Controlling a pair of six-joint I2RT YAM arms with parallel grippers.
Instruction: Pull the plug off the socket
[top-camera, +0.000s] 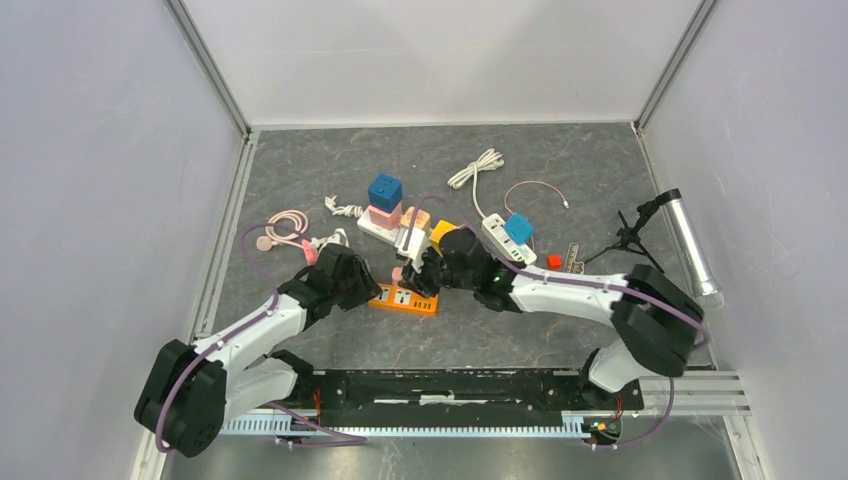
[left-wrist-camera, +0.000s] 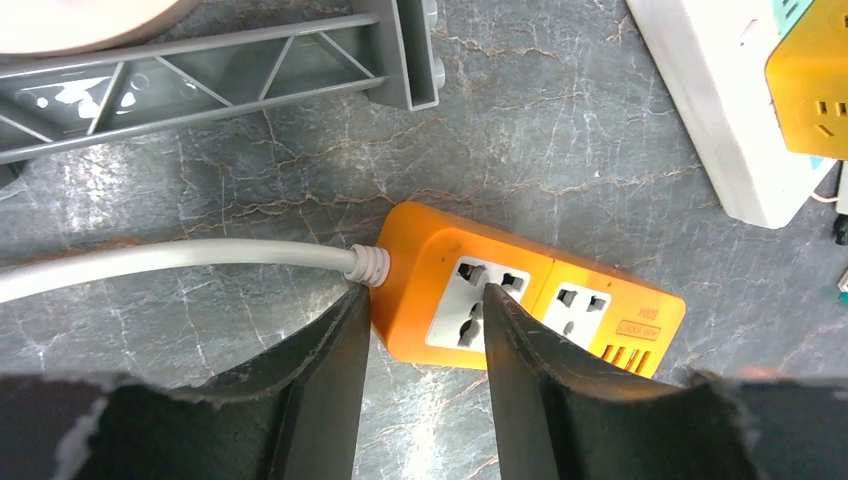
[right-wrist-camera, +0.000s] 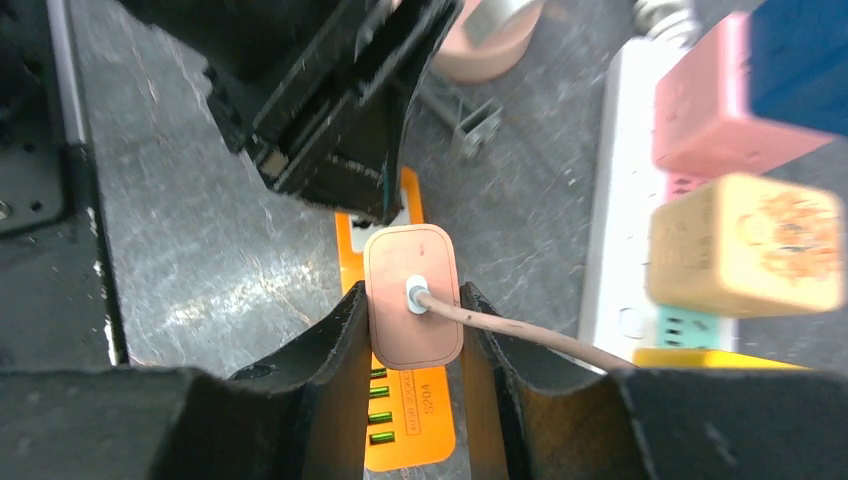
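- The right pincer is closed on the pink plug. We see its two dark fingers pressed against the plug's long sides.
- The pink plug faces the right wrist camera with its back, and a pinkish lead runs from its middle off to the right.
- The plug hangs over the orange socket strip, near the end with the green ports. From this view we cannot tell whether it touches the strip.
- In the left wrist view both white outlets on the orange socket strip show open holes, so the plug's pins sit in neither of them.
- The left pincer is parted and straddles the cord end of the strip. One finger lies against the end wall, just beside the grey cord; the other lies over the face of the nearer outlet. We cannot tell how hard it presses.
- The orange socket strip lies flat on the grey marbled desk, between the two arms.
- Just beyond it lies a white strip that carries a beige adapter.
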